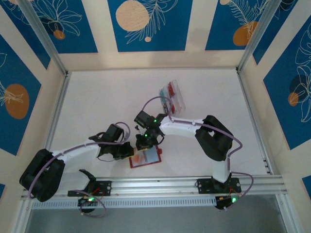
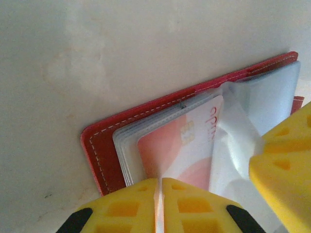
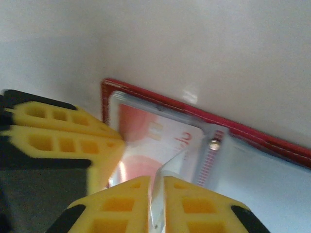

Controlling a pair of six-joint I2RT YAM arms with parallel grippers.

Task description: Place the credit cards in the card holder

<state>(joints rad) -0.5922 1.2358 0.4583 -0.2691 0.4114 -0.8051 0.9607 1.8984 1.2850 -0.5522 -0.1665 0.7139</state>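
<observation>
your left gripper point(image 2: 158, 204) has its 2 yellow fingers pressed almost together, with a thin pale edge caught between them. that edge belongs to the stack of clear pockets of the small red leather-look folding card holder point(image 2: 99, 155), which lies open on the white table point(image 2: 97, 58) directly ahead of those jaws. you cannot tell whether the pinched edge is a sleeve alone or a sleeve with a card in it. just beyond the left fingertips, inside a pocket, lies a flat pink-and-white plastic credit card point(image 2: 170, 145) with a gold chip. it reaches from the jaws toward the stitched red border. to the right of the left jaws a clear pocket leaf point(image 2: 235, 121) stands raised off the stack, and a yellow finger point(image 2: 284, 160) of your right gripper point(image 3: 158, 199) touches it.

the right gripper's 2 fingers stand with a narrow slit between them, and the raised clear leaf rises into that slit. you cannot tell whether they pinch it or merely flank it. ahead of the right jaws lies the same card in its pocket, with the holder's red edge beyond it. a small metal snap point(image 3: 214, 143) sits just ahead and to the right. the left gripper's fingers point(image 3: 58, 136), blurred, sit close on the left of the right jaws.

from above, well beyond the right jaws, you see a clear plastic compartment box point(image 1: 173, 98) with red contents too small to tell.
</observation>
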